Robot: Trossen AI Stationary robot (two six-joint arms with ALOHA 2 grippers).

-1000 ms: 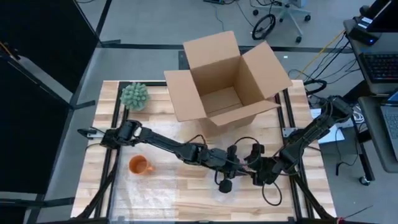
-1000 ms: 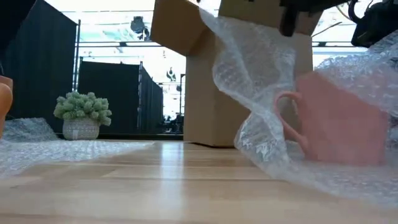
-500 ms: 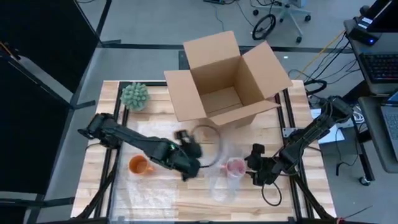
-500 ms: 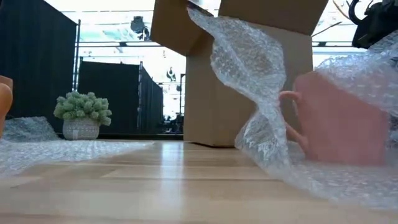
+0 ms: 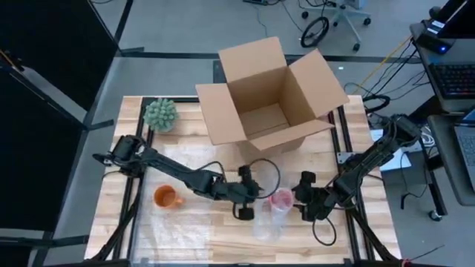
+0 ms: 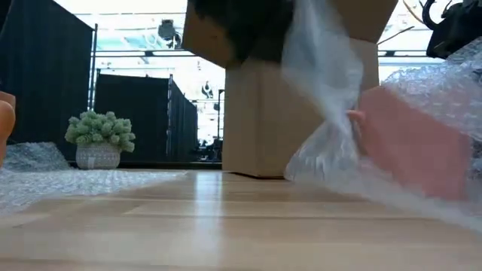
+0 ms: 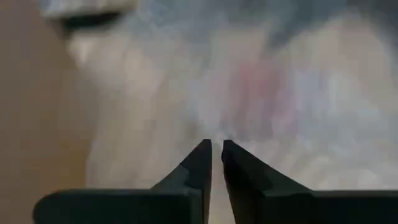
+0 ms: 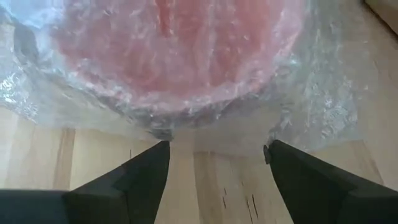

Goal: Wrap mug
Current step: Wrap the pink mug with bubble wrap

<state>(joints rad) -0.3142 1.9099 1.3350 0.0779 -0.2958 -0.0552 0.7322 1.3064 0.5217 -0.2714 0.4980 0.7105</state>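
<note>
A pink mug (image 5: 280, 199) stands on a sheet of bubble wrap (image 5: 267, 222) near the table's middle. The wrap lies over its right side (image 8: 180, 50). In the low view, a flap of the wrap (image 6: 324, 83) rises from the table in front of the mug (image 6: 410, 143). My left gripper (image 5: 244, 212) is just left of the mug. Its fingers (image 7: 216, 149) are all but shut, with the flap rising to it. My right gripper (image 5: 297, 199) is just right of the mug. It stands open (image 8: 214, 152), fingertips short of the wrapped mug. My left gripper appears to hold the raised flap near its top edge (image 6: 295, 19), above the table. The blurred wrist view does not show the place of contact. The flap runs down from the gripper to the table beside the mug, and the rest of the sheet lies around and over the mug.
An open cardboard box (image 5: 271, 96) stands at the far middle of the table. A potted plant (image 5: 160, 113) is at the far left. An orange mug (image 5: 165, 197) sits at the left. A second bubble wrap sheet (image 5: 178, 230) lies at the left, under the orange mug.
My left gripper has drawn away from the mug toward the table's left and uncovered it. It has then come partway back toward the mug. The raised flap has swung with it. The mug has stayed in place.
</note>
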